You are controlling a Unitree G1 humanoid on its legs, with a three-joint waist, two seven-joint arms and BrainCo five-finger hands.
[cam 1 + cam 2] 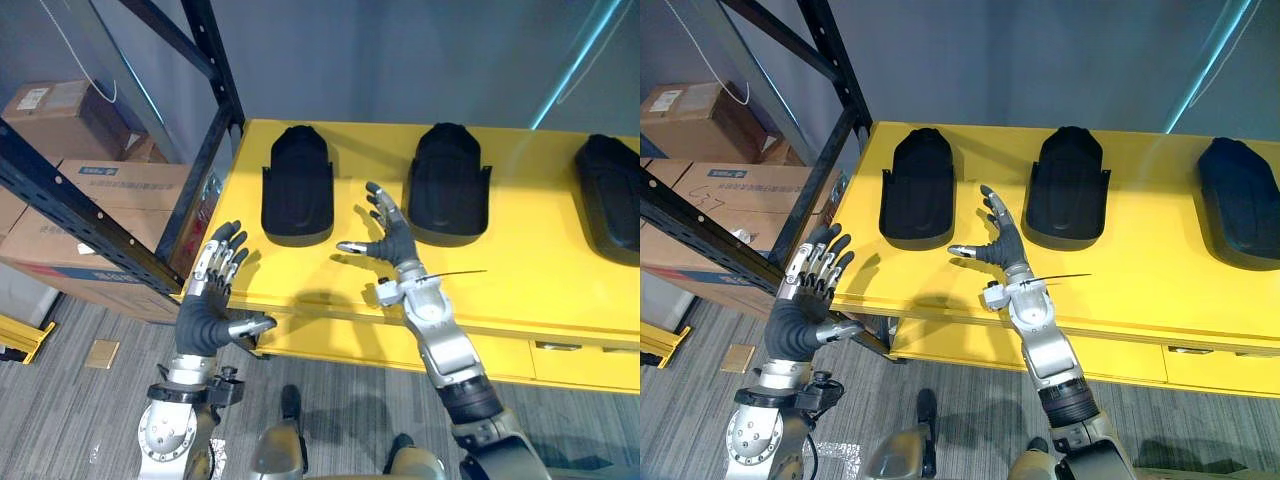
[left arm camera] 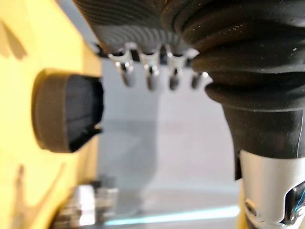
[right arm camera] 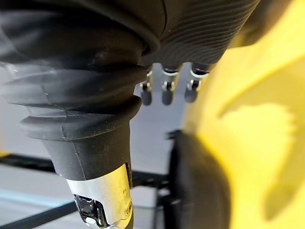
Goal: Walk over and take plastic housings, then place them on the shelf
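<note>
Three black plastic housings lie in a row on the yellow table (image 1: 520,290): the left housing (image 1: 297,186), the middle one (image 1: 449,184) and a right one (image 1: 610,195) cut by the frame edge. My right hand (image 1: 392,238) hovers open over the table between the left and middle housings, fingers spread, touching neither. My left hand (image 1: 212,290) is open at the table's front left corner, short of the left housing. In the left wrist view the left housing (image 2: 66,109) shows past my straight fingers (image 2: 150,76). The right wrist view has a housing (image 3: 198,186) below my fingers (image 3: 164,90).
A dark metal shelf rack (image 1: 190,140) stands to the left of the table, with cardboard boxes (image 1: 100,200) stacked behind it. Drawer fronts (image 1: 560,350) run along the table's front. Grey carpet floor (image 1: 80,400) lies below.
</note>
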